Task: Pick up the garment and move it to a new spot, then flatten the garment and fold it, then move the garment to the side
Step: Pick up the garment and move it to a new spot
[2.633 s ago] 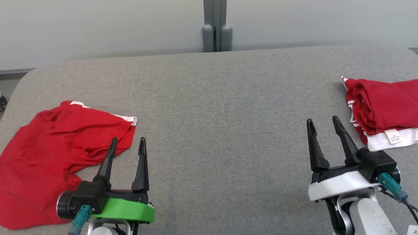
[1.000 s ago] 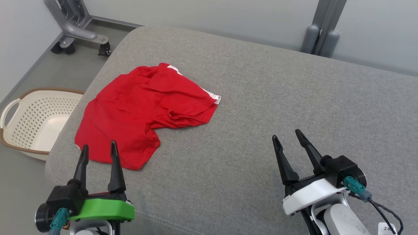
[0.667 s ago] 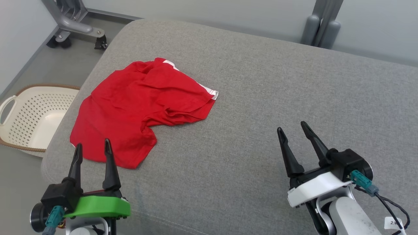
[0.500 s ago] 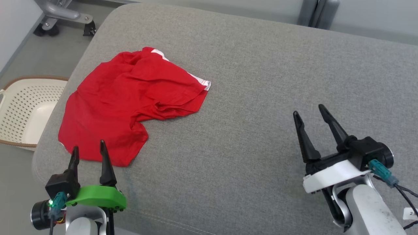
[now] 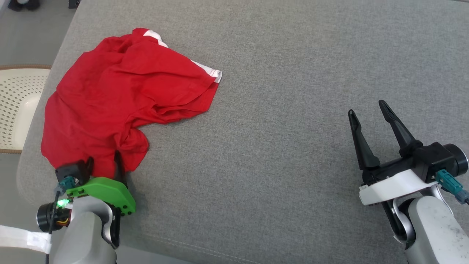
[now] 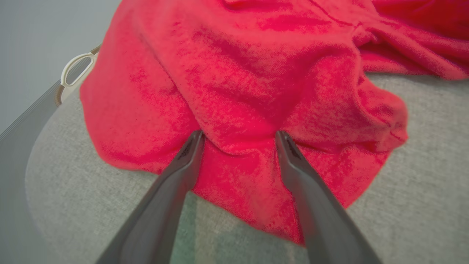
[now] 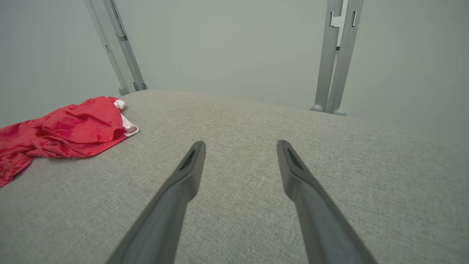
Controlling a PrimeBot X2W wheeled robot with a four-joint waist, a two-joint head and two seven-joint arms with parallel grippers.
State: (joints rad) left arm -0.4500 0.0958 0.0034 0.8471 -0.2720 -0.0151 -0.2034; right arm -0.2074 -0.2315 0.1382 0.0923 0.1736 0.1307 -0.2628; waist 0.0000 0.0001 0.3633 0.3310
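From my end the biggest thing is the grey padded table (image 5: pixel 293 73), running out ahead of both arms. On it lies the crumpled red garment (image 5: pixel 121 84) with white trim. It spreads forward from the left gripper's (image 5: pixel 103 161) fingertips and lies well off to the left of the right gripper (image 5: pixel 366 107), which has bare grey fabric in front of it. The white-trimmed corner is the part farthest from the left gripper and nearest the right one.

Off to the left of the left gripper, past the table's rounded edge and lower down, I see a cream perforated laundry basket (image 5: pixel 14 91) with a brown rim. Only a slice of it is in frame, so I cannot tell what it holds.

In the left wrist view, the left gripper (image 6: pixel 239 135) has its jaws spread wide. Both tips are down on the near edge of the garment (image 6: pixel 238 73), with a raised ridge of red cloth between them. Nothing is pinched; the cloth lies loose between the fingers.

In its own wrist view, the right gripper (image 7: pixel 240 143) is just as wide apart, holds nothing and hangs above the table, apart from the garment (image 7: pixel 69 128)
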